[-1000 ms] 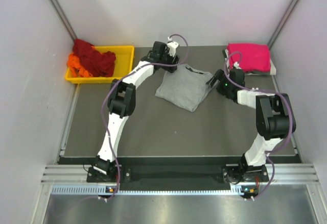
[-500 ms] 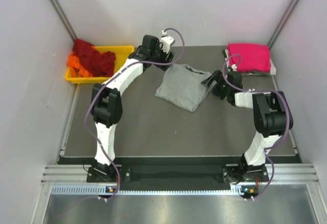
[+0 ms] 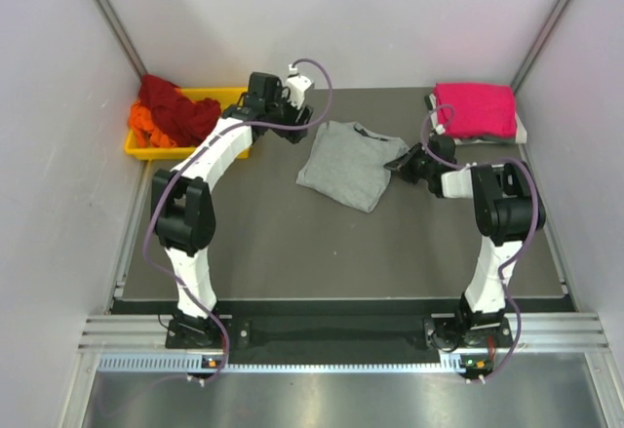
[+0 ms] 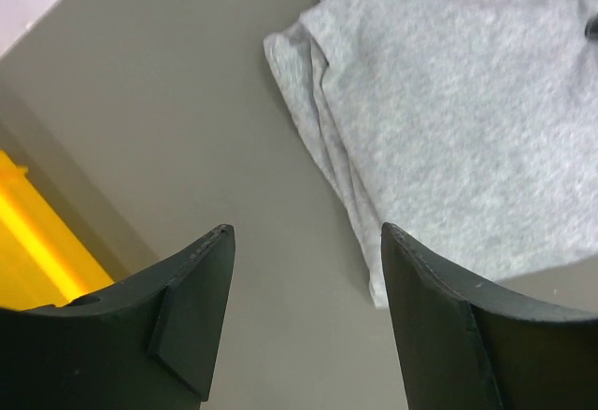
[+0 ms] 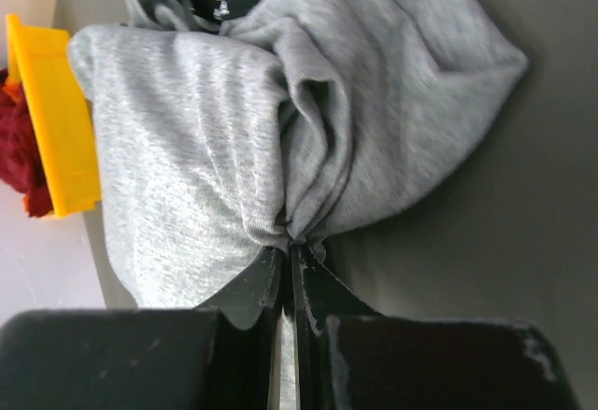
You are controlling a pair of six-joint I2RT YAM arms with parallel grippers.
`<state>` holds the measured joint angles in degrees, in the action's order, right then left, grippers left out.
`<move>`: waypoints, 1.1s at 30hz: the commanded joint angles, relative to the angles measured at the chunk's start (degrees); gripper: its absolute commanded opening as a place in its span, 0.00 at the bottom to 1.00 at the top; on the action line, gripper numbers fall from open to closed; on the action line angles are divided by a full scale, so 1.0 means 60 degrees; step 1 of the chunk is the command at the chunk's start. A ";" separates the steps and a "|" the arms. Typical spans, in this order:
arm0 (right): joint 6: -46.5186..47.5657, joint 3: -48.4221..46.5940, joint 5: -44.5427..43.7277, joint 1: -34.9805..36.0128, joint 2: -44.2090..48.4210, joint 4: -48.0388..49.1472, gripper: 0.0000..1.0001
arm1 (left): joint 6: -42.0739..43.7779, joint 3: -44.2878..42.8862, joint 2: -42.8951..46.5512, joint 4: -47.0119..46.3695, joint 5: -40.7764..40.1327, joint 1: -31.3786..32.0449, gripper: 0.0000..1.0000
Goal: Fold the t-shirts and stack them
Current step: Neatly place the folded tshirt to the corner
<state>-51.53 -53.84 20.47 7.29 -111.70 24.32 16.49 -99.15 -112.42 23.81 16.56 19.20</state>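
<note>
A light grey t-shirt (image 3: 349, 164) lies folded mid-table. My right gripper (image 3: 399, 164) is shut on its right edge; in the right wrist view the cloth (image 5: 206, 139) bunches into the closed gripper (image 5: 291, 247). My left gripper (image 3: 295, 116) stands open just left of the shirt's back corner, nothing between its fingers (image 4: 201, 307); the grey t-shirt (image 4: 448, 120) lies ahead of the gripper (image 4: 306, 233). A magenta-pink t-shirt (image 3: 475, 108) sits folded at the back right. Dark red (image 3: 177, 104) and orange (image 3: 146, 121) t-shirts are heaped in the tray.
A yellow plastic tray (image 3: 235, 98) stands at the back left, also seen as a yellow edge (image 4: 37, 251) and a yellow wall (image 5: 51, 120). White walls close in the dark mat (image 3: 322, 243) on three sides.
My right gripper has shut on the grey t-shirt's right edge. My left arm has swung left, away from the shirt toward the tray, still open.
</note>
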 commanded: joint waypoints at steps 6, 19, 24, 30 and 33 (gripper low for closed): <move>0.0864 -0.1585 0.1172 -0.0437 -0.0382 0.0432 0.00 | 0.0328 0.1318 0.1334 -0.0234 0.0331 -0.0592 0.68; 0.6198 -0.9356 -0.1211 -0.0512 -0.2490 -0.8033 0.00 | 0.0606 0.2185 0.1994 -0.0190 -0.0020 -0.1018 0.68; 0.7092 -1.0917 -0.2705 -0.0541 -0.2931 -0.9516 0.00 | 0.0562 0.2112 0.1804 -0.0102 0.0038 -0.1062 0.68; 0.7620 -1.2248 -0.3382 -0.0570 -0.2887 -0.9882 0.00 | 0.0533 0.2009 0.1730 0.0015 0.0156 -0.1062 0.67; 0.7957 -1.2573 -0.4025 -0.0570 -0.2858 -0.9956 0.00 | 0.0562 0.2009 0.1730 0.0015 0.0053 -0.1062 0.67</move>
<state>-7.55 -124.33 2.04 4.60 -129.99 -34.87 19.25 -86.56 -102.89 24.36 16.64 13.15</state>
